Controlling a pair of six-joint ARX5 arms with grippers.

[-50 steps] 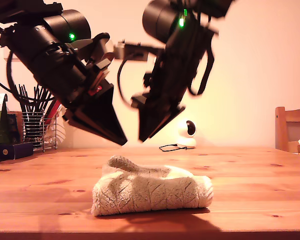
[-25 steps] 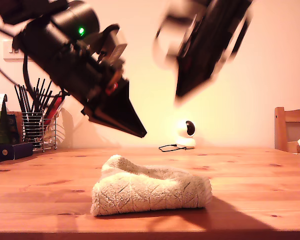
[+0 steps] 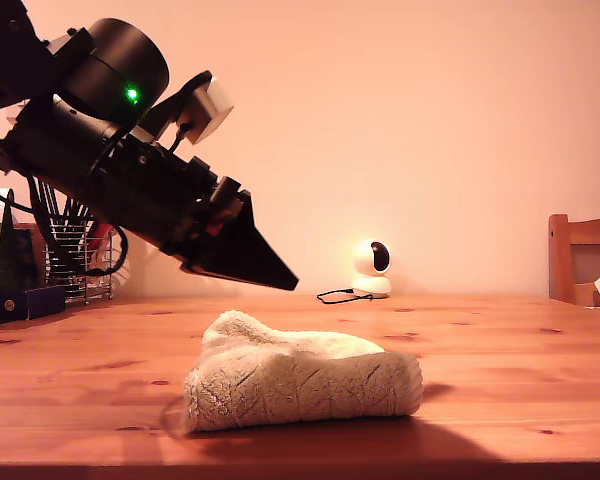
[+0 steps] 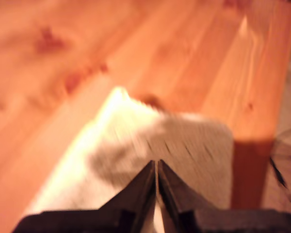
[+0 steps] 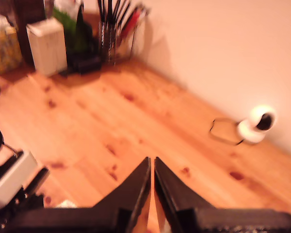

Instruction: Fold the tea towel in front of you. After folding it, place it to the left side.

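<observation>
The tea towel [image 3: 300,385] lies folded into a thick cream bundle on the wooden table [image 3: 500,350], near its front edge. My first gripper [image 3: 285,283] hangs a little above the towel's end at the exterior view's left, pointed down at a slant. Its jaws are shut with nothing between them. In the first wrist view the towel [image 4: 136,145] fills the area just beyond the shut tips of the first gripper [image 4: 156,165]. My second gripper [image 5: 151,162] is shut and empty, high over bare table, and out of the exterior view.
A small white camera [image 3: 372,268] with a black cable stands at the table's back. A wire rack of utensils [image 3: 75,255] and some boxes [image 3: 10,270] sit at the exterior view's left. A wooden chair [image 3: 583,257] shows at that view's right edge.
The second arm rose and left the exterior view. My first gripper shifted toward that view's right and tilted lower over the towel. The towel stayed put.
</observation>
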